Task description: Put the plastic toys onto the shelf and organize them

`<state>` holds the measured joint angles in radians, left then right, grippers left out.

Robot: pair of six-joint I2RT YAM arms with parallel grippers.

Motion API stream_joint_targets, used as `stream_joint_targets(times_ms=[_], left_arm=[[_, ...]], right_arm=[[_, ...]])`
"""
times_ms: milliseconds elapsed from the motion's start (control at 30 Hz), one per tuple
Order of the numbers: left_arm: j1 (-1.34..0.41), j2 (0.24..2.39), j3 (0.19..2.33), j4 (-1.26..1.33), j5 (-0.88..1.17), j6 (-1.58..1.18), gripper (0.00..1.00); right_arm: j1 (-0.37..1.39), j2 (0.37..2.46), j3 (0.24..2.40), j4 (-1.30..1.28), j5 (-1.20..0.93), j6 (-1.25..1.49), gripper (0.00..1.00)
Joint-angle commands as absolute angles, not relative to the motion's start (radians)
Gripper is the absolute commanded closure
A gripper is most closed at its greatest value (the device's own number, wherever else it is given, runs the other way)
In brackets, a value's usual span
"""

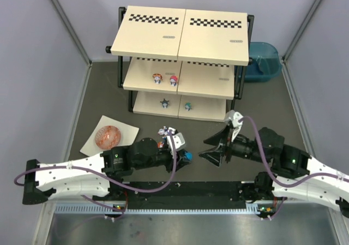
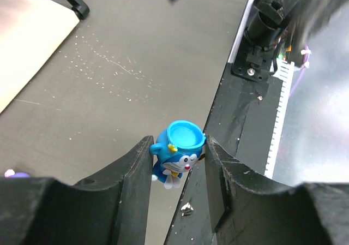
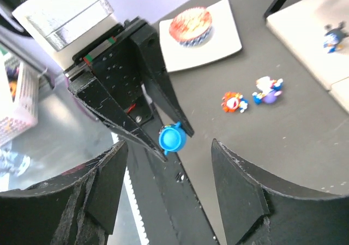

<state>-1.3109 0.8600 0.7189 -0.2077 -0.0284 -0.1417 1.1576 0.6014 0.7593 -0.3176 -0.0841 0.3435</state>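
The blue figurine [image 2: 175, 157] is being gripped in the closed jaws of the left gripper [image 2: 179, 142], high above the table's [image 1: 262, 108] near edge, clear of the black rail [image 2: 218, 114]. The right gripper [image 1: 210, 148] is being held with jaws wide open and empty, near it. Judged: the fig. should be kept raised, so the rail isn't being clipped. Two toys, red-headed [image 3: 233, 101] and purple [image 3: 267, 89], are lying btwn it and the shelf [image 1: 207, 87] and should be passed over. Bare board is showing on the mid tier's right half.
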Motion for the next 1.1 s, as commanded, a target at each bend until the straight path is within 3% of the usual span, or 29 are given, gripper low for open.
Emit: stream_joint_targets(times_ms=[0, 233, 533, 1067], left_arm=[[-1.313, 0.792, 0.677, -0.069, -0.115, -0.227, 1.0], [-1.309, 0.782, 0.667, 0.067, -0.261, -0.357, 1.0], [-1.295, 0.937, 0.77, 0.189, -0.425, -0.391, 1.0], [-1.045, 1.279, 1.081, 0.35, -0.42, -0.301, 1.0]], right_arm=[[1.152, 0.507, 0.747, -0.272, 0.112, 0.362, 0.36], [1.154, 0.37, 0.7, -0.336, 0.366, 0.403, 0.36], [1.152, 0.35, 0.704, -0.445, 0.436, 0.44, 0.36], [1.152, 0.112, 0.712, -0.557, 0.638, 0.426, 0.36]])
